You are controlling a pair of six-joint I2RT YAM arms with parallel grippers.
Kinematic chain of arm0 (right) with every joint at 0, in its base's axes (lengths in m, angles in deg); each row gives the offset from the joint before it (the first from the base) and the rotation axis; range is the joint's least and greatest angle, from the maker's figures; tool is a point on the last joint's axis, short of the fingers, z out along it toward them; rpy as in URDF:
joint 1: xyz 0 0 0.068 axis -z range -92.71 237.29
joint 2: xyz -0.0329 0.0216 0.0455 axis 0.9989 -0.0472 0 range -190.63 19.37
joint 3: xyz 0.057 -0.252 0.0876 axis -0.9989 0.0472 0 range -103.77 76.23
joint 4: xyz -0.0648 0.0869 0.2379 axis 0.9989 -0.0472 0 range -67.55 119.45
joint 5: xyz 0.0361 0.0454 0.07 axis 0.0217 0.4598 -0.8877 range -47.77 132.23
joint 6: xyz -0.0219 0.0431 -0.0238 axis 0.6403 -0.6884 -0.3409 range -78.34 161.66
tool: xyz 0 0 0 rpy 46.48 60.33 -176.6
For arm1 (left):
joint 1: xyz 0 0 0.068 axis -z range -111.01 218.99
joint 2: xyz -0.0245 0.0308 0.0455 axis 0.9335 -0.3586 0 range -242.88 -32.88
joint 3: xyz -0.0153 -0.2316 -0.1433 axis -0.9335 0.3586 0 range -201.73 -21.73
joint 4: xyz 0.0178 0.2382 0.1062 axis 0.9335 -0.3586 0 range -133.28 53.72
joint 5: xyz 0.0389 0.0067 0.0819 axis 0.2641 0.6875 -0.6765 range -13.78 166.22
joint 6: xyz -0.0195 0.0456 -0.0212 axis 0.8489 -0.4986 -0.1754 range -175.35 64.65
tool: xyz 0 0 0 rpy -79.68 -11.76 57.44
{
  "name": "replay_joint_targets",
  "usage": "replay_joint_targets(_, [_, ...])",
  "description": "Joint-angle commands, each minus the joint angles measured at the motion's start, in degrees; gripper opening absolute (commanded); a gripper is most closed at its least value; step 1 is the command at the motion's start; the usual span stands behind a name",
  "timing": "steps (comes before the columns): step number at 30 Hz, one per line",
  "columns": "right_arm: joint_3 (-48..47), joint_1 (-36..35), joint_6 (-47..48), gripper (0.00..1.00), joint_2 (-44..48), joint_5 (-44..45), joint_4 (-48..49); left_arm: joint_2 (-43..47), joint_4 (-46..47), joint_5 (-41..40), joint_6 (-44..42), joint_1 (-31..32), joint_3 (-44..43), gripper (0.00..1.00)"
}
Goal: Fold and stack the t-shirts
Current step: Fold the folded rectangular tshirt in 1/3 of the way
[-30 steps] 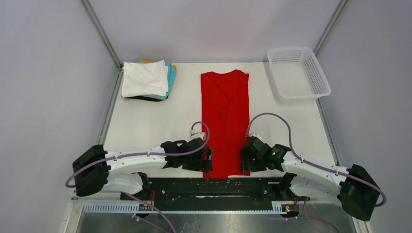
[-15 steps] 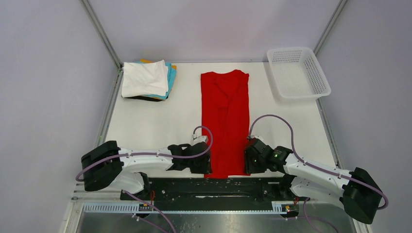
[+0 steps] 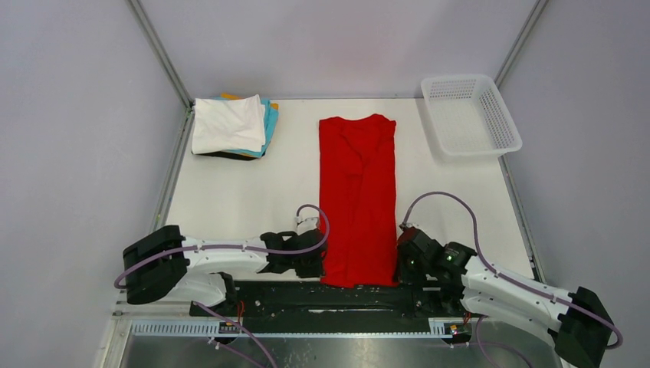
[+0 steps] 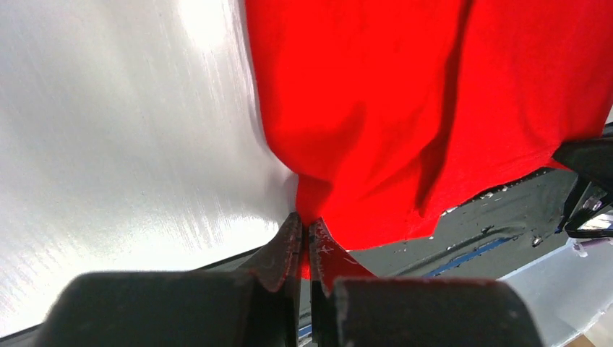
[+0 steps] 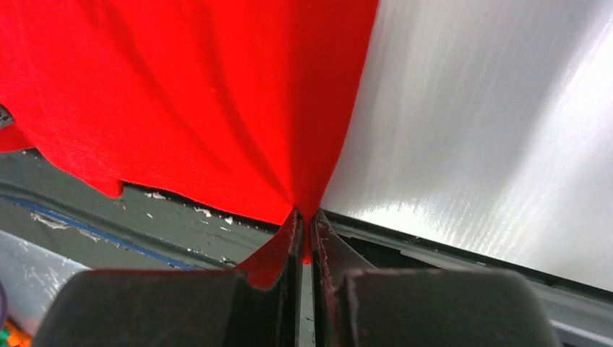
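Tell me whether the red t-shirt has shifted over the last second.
Yes. In the top view the red t-shirt has slid downward: its collar end sits lower against the white basket, and its hem now overlaps the black rail.

Red t-shirt (image 3: 358, 199), folded lengthwise into a narrow strip, lies flat centrally; folded shirts (image 3: 230, 126) stacked far-left

Left arm (image 3: 222, 253), right arm (image 3: 506, 285): white shells, black joint blocks.
Cables (image 3: 437, 194): purple, looping behind left end effector (image 4: 303, 225) and right end effector (image 5: 304, 217).
Fingers (image 4: 285, 253): dark, scuffed.
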Motion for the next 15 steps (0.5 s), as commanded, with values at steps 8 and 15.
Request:
replay_joint_targets(8, [5.07,-0.32,-1.94,0.06,11.34,-10.65,1.14,7.22,0.16,1.17,-0.82,4.48,1.99,0.00])
replay_joint_targets(15, [-2.79,-0.32,0.32,0.00,12.01,-3.63,-1.43,11.94,-0.53,-1.81,-4.11,2.85,-1.11,0.00])
